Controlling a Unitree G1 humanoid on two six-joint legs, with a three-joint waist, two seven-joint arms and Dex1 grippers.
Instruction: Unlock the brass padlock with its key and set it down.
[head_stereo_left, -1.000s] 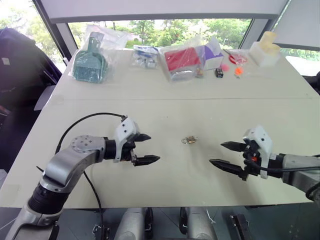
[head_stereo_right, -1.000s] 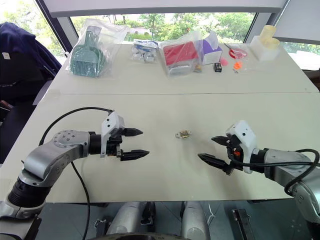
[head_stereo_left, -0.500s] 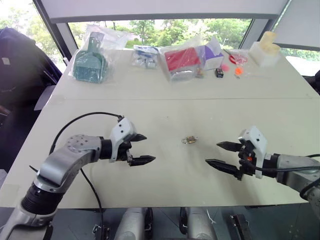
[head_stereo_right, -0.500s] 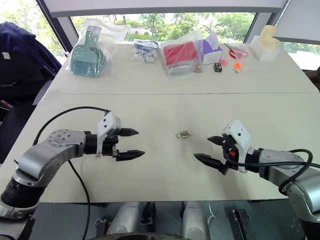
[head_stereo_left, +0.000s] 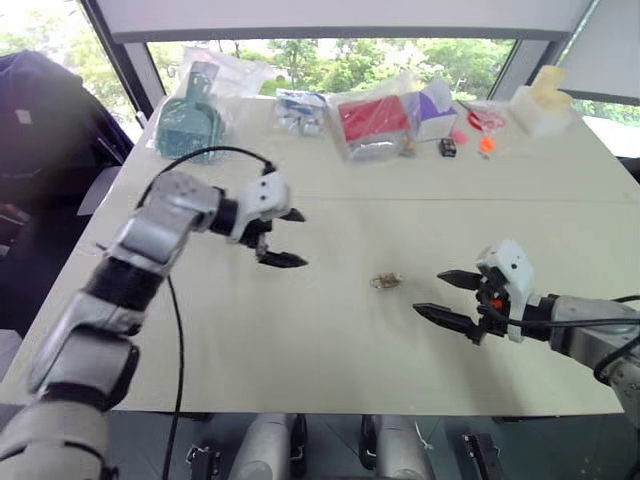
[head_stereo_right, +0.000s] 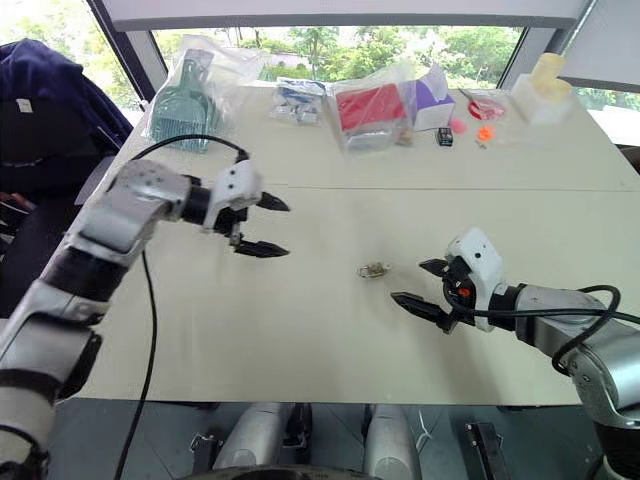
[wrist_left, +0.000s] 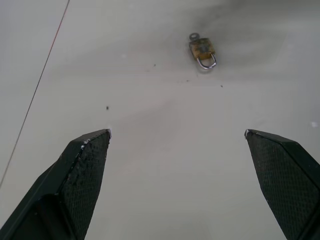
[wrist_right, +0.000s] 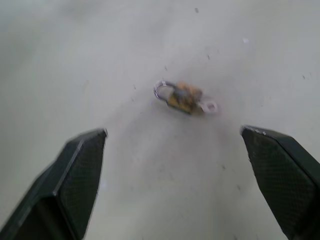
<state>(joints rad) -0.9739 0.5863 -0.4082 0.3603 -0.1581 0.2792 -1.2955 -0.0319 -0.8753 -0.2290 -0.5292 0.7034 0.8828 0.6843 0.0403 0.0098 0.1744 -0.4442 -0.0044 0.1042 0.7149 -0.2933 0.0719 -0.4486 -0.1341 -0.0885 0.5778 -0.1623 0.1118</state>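
left eye view: the brass padlock (head_stereo_left: 385, 281) lies flat on the pale table (head_stereo_left: 330, 350), between the left gripper (head_stereo_left: 284, 238) and the right gripper (head_stereo_left: 447, 297), nearer the right one; both sets of jaws are spread and empty. left wrist view: padlock apart from the wide-open fingers (wrist_left: 82, 165), its key (wrist_left: 194, 36) sticking out. right wrist view: padlock lies beyond the tips of the spread fingers (wrist_right: 80, 165), untouched.

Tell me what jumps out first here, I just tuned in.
The tiny brass padlock lies alone on the bare middle of the pale table, with something small and silvery at its keyhole end. An open claw stands on each side: the right claw low and near it, the left claw farther off. Bagged items line the far edge.
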